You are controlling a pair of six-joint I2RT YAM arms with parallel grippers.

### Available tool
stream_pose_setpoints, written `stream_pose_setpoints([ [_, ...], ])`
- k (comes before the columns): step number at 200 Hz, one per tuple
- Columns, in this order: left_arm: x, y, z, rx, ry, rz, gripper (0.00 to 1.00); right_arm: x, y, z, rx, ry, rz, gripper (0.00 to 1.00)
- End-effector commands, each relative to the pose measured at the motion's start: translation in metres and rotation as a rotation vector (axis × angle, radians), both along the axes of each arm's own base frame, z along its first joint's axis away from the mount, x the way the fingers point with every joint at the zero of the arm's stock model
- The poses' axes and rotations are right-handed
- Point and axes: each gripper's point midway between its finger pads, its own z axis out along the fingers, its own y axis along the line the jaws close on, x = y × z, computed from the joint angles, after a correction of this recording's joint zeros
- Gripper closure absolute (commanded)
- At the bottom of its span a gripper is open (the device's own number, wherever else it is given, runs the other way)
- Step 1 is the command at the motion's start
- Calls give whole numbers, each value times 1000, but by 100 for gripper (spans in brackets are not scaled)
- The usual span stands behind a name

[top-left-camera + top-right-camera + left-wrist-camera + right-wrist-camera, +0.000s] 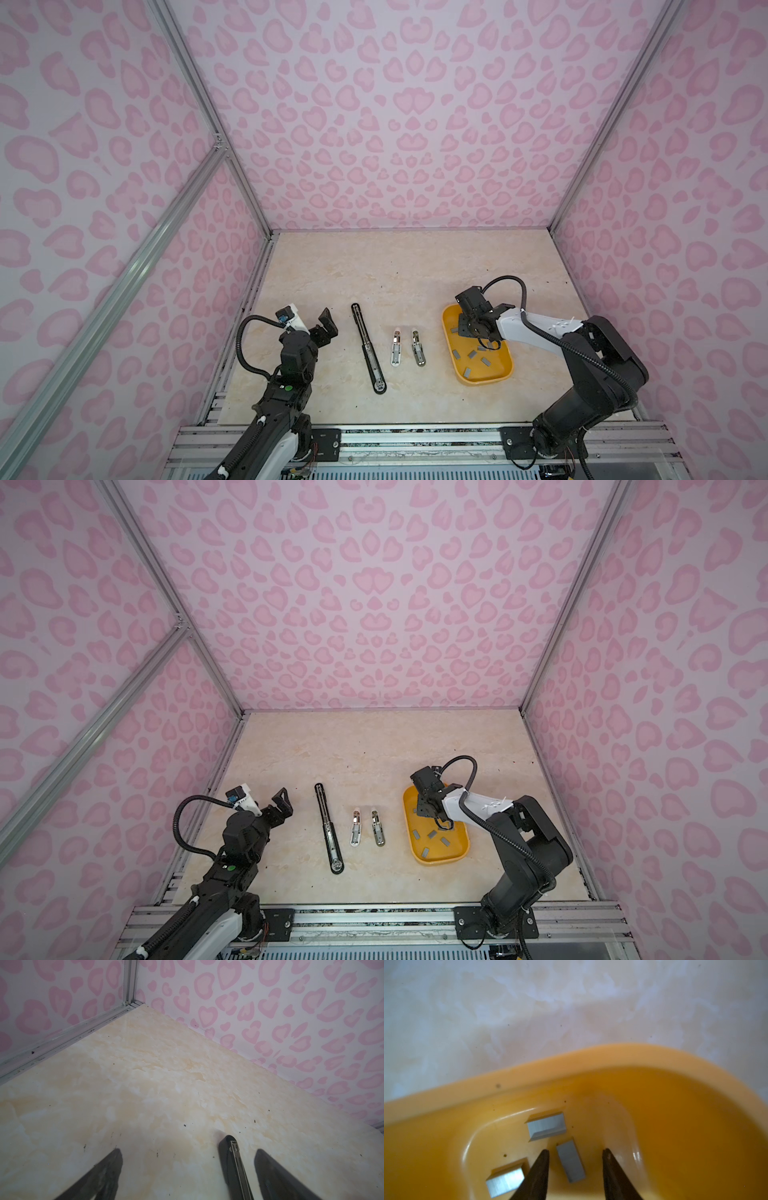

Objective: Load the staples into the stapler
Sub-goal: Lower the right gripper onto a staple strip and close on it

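Zero strips loaded as far as visible; task at first-pick stage. R gripper (576, 1150): jaws part-open, straddling one staple strip (571, 1161), gap each side, nothing gripped yet. Second strip (547, 1126) just beyond tips, third strip (505, 1177) outside one finger; all lie in yellow tray (571, 1059). L gripper (188, 1151): jaws fully wide, empty, above table (166, 1084), w/ end of long black stapler (230, 1157) seen betw fingers. Small silver stapler (396, 348) & twin (417, 348) lie betw long stapler & tray. Left to do: grip, carry, seat strip, close. No brand/label/writing legible.
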Motion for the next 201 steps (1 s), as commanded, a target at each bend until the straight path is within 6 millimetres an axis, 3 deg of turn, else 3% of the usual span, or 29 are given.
stream_pose_setpoints([
  [1, 3, 2, 9, -1, -35, 13, 0, -7, 1, -11, -9, 55, 26, 63],
  [28, 3, 2, 10, -1, -37, 14, 0, -8, 0, -13, -12, 63, 24, 72],
  [108, 3, 2, 10, 0, -36, 14, 0, -12, -7, -9, -23, 50, 11, 80],
  [201, 3, 1, 9, 1, -34, 13, 0, -11, -7, -13, -19, 59, 12, 79],
])
